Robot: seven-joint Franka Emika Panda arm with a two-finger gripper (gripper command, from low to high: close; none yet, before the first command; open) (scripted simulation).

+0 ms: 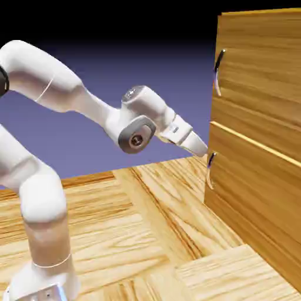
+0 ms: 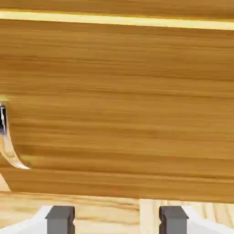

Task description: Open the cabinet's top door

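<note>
Exterior view: the tool (image 1: 200,146) points at the cabinet (image 1: 258,147), below the seam between the panels and just short of the lower handle (image 1: 210,170). The top door (image 1: 261,64) and its handle (image 1: 218,72) sit above and ahead of the tool, so it should rise before closing in.

Hand view: the fingertips (image 2: 60,218) stand well apart with nothing between them. Wood fills the frame, with a handle (image 2: 6,141) far left; centre the bar between the jaws before closing.
</note>
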